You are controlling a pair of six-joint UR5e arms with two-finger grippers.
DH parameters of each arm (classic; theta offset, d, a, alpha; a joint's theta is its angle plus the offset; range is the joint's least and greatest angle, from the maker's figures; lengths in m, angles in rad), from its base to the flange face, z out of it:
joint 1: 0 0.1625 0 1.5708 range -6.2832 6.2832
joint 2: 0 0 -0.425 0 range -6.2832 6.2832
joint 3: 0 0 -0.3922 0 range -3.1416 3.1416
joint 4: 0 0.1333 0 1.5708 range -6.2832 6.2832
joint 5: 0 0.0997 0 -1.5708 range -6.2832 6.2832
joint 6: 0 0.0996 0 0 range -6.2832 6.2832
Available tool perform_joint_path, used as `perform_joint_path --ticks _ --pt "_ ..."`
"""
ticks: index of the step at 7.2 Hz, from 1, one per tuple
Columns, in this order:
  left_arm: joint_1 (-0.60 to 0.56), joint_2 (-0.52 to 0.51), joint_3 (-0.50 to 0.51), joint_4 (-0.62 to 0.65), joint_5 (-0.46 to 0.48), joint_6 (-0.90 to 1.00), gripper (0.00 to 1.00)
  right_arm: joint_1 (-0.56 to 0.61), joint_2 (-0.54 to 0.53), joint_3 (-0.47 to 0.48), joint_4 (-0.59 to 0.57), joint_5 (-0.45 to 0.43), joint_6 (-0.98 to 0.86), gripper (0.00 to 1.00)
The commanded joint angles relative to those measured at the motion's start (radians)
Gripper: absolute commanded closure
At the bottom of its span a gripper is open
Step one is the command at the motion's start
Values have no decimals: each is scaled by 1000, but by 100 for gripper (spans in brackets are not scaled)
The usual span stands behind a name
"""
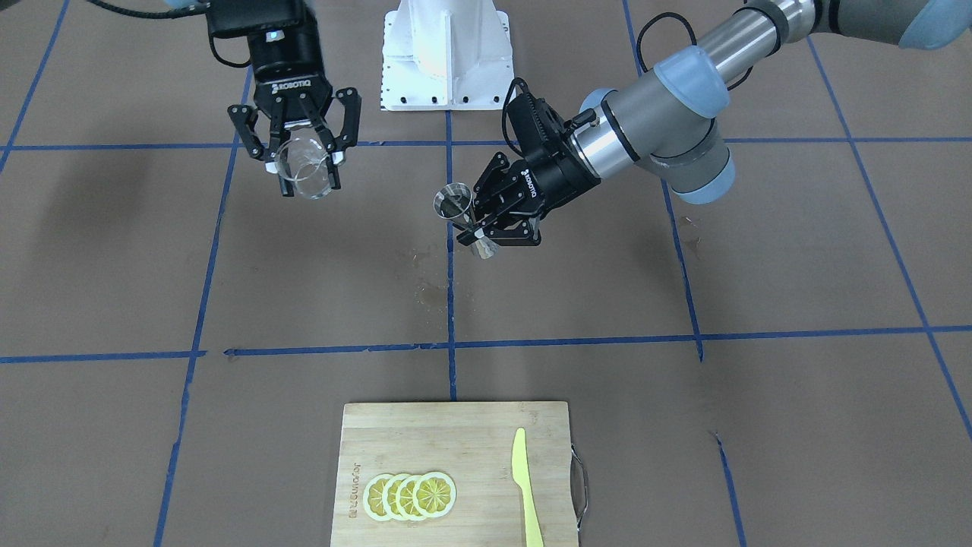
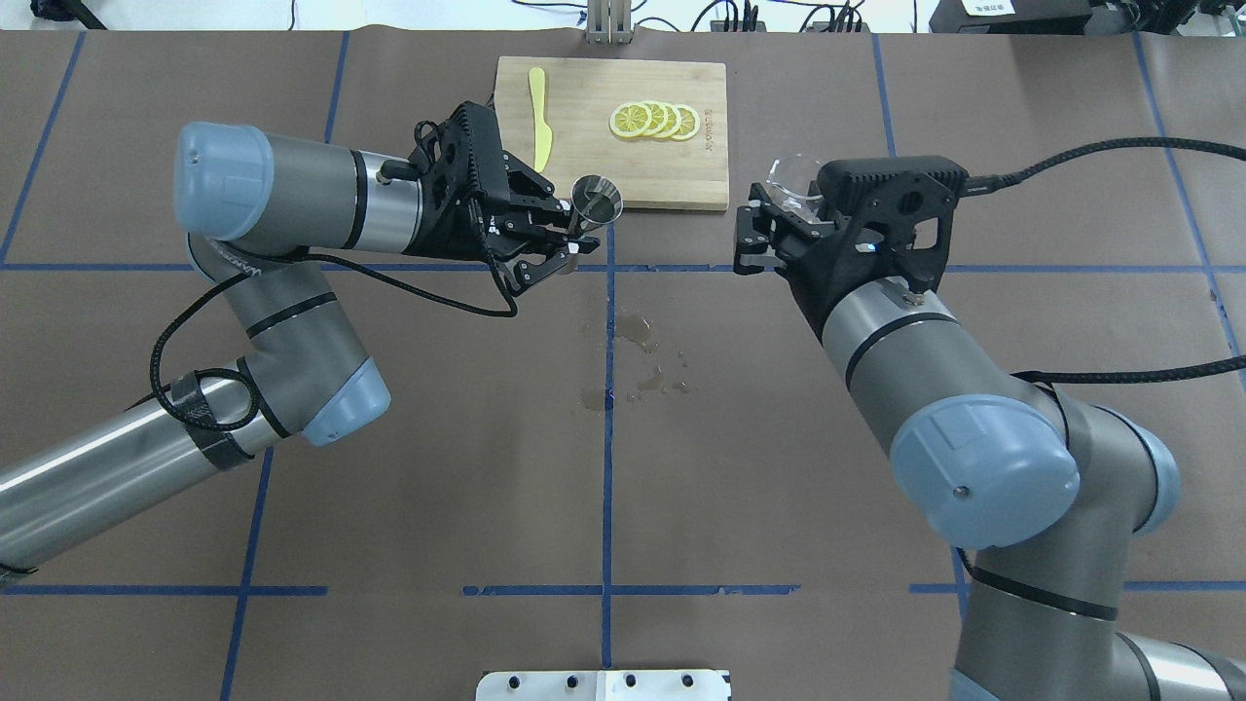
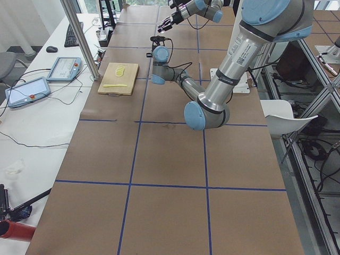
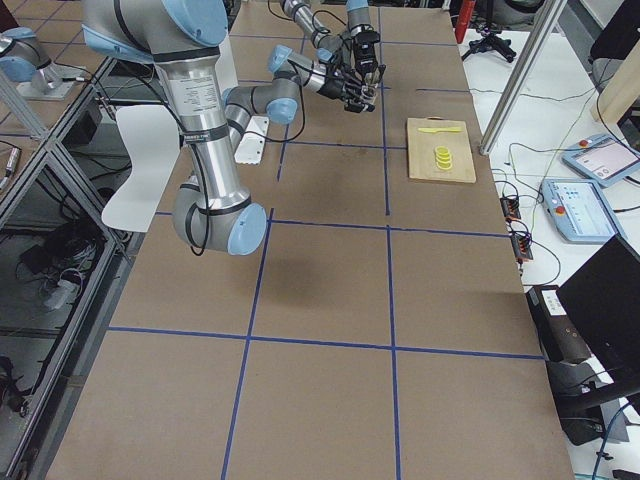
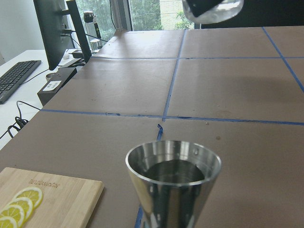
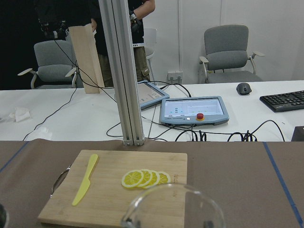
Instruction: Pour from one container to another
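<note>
Jigger (image 1: 458,207) sits mouth up in our left gripper (image 1: 477,237), whose fingers pinch its narrow waist. In the left wrist view we see what looks like liquid inside it. Our right gripper (image 1: 307,181) clamps the clear glass cup (image 1: 302,161) between its fingers, well apart from the jigger. Both hang above the table (image 1: 759,266). On the table's far side we find a cutting board (image 1: 456,441) with lemon slices (image 1: 410,495) and a yellow knife (image 1: 524,486).
</note>
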Motion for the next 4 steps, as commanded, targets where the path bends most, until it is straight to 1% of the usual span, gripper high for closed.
perform_joint_path --ticks 1,2,3,4 --pt "1 0 0 0 0 0 100 -1 -260 -59 282 -53 14 100" --pt "1 0 0 0 0 0 100 -7 -314 -172 457 -110 15 100" --pt "1 0 0 0 0 0 100 -32 -315 -281 555 -152 18 100" --pt "1 0 0 0 0 0 100 -75 -315 -349 604 -211 29 100"
